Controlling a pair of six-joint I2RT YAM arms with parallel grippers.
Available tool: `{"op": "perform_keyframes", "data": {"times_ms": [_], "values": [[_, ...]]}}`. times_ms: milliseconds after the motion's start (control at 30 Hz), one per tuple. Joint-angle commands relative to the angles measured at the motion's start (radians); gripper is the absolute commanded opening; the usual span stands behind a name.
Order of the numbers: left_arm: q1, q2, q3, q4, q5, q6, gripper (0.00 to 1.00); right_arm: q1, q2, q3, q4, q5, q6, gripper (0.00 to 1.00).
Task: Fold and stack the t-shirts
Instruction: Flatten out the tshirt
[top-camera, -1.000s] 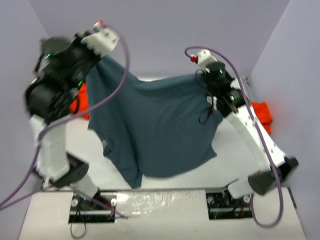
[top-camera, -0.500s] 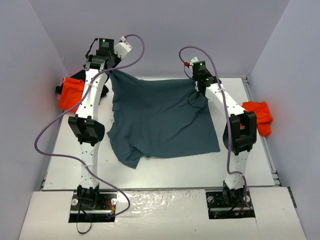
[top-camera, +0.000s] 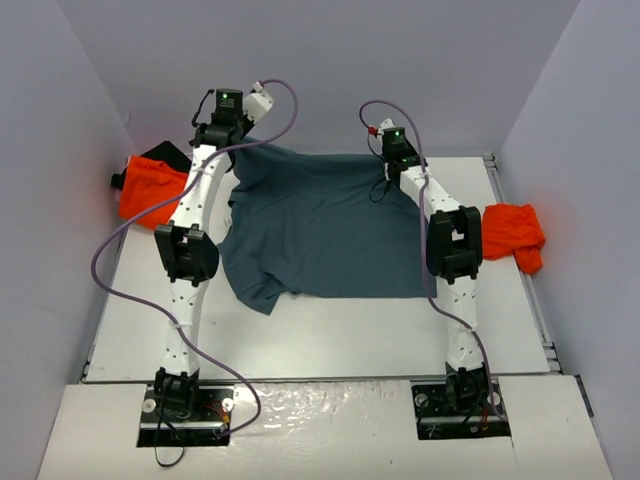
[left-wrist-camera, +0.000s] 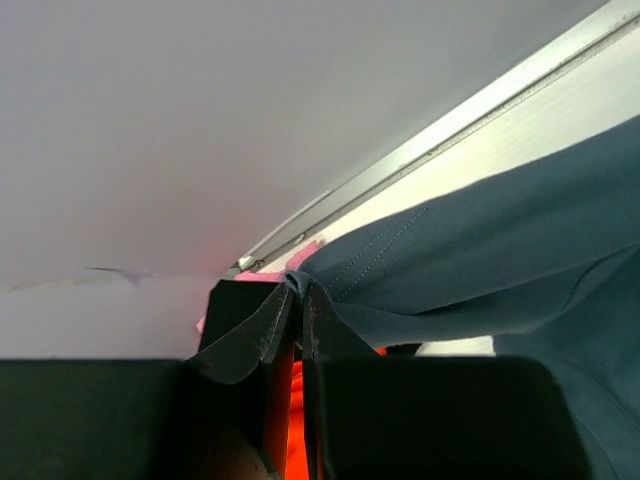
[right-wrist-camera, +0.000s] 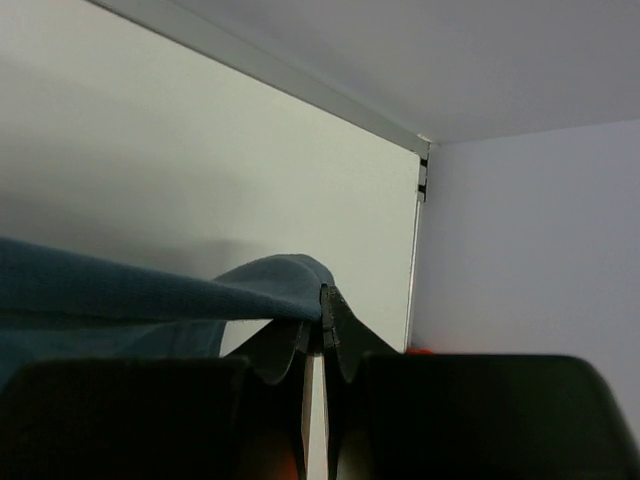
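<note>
White table (top-camera: 330, 335), dark teal t-shirt (top-camera: 320, 225) spread flat across its middle, right orange garment (top-camera: 512, 232) at the right edge, left orange garment (top-camera: 155, 185) at the left edge, left tool (left-wrist-camera: 298, 290) pinched shut on the t-shirt's far left corner, right tool (right-wrist-camera: 323, 300) pinched shut on its far right corner.

Both arms are seen stretched far forward from the bases at the bottom of the overhead view. The left arm (top-camera: 192, 205) is extended almost straight toward the upper left and the right arm (top-camera: 438, 215) toward the upper centre-right, with the wrists tipped downward. The left gripper (left-wrist-camera: 298, 292) and the right gripper (right-wrist-camera: 325, 300) are each clamped tight, with a fold of the dark blue t-shirt (top-camera: 320, 220) pinched between the fingertips.
</note>
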Motion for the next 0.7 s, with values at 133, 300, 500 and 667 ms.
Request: {"op": "perform_keyframes", "data": {"times_ms": [133,300,500,667], "values": [[-0.003,0.018,0.007,0.216,-0.142,-0.036,0.35,0.004,0.06,0.074,0.217,0.167,-0.053,0.76],[-0.001,0.001,0.047,0.26,-0.197,-0.094,0.42,0.016,0.054,0.103,0.334,0.235,-0.114,0.92],[0.001,-0.075,0.064,0.263,-0.206,-0.115,0.44,0.027,0.01,0.167,0.38,0.274,-0.165,0.91],[0.012,-0.197,-0.034,0.121,-0.114,-0.193,0.0,0.058,-0.183,-0.009,0.259,0.213,-0.075,0.48]]}}
